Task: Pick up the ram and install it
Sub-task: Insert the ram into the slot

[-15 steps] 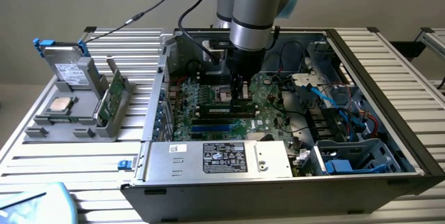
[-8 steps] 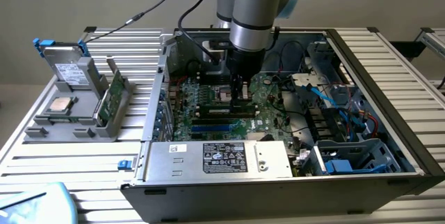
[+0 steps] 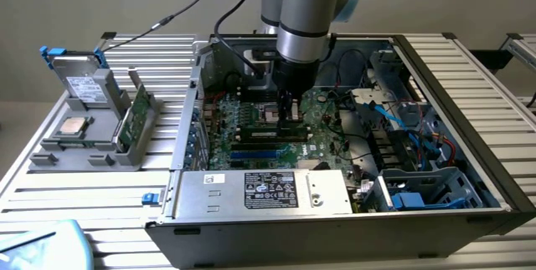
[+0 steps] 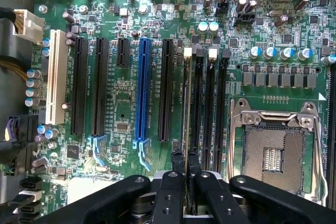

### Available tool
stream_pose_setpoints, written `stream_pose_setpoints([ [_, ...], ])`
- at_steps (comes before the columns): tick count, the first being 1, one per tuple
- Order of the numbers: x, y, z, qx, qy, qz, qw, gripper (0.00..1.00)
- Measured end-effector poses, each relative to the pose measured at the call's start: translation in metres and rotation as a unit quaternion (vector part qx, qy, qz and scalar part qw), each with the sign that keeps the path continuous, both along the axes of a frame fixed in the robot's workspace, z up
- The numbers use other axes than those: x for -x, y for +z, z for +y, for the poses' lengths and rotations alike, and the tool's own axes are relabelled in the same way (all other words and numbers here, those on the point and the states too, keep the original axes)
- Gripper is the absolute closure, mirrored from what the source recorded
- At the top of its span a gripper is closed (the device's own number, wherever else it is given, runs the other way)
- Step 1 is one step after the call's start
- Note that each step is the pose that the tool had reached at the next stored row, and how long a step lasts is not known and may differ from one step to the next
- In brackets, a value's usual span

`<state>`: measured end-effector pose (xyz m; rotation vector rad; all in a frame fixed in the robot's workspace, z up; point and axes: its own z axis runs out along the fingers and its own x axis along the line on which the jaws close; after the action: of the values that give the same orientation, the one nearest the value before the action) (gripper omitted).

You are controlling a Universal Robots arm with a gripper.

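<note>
Black two-finger gripper point(image 4: 185, 157) pinches thin green ram stick point(image 4: 185, 103) edge-on, beside long black memory slots point(image 4: 198, 103), mid green motherboard point(image 4: 121, 145). Judgement: line the stick up with its slot, hold it upright, press both ends evenly.

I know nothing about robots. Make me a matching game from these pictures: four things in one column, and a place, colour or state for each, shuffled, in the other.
Things:
1. the ram
2. processor socket
3. hard drive
4. power supply

Descriptions:
A. empty
B. standing in the grey holder
C. held edge-on in the gripper, over a black slot
D. silver box with a black label

Pairs: 1-C, 2-A, 3-B, 4-D
</note>
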<state>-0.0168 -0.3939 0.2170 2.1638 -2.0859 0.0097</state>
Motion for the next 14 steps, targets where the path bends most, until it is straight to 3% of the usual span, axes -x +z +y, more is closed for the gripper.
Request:
stream_pose_setpoints([
  [5, 0.0, -0.0001, 0.0, -0.0001, 0.0, 0.0006, 1.0, 0.85],
  [8, 0.0, -0.0001, 0.0, -0.0001, 0.0, 0.0006, 1.0, 0.66],
  [9, 0.0, -0.0001, 0.0, -0.0001, 0.0, 0.0006, 1.0, 0.66],
  [11, 0.0, -0.0001, 0.0, -0.0001, 0.0, 0.0006, 1.0, 0.55],
  [13, 0.0, 0.0014, 0.0, 0.0, 0.0, 0.0007, 1.0, 0.55],
  [14, 0.0, 0.0048, 0.0, 0.0, 0.0, 0.0006, 1.0, 0.48],
])
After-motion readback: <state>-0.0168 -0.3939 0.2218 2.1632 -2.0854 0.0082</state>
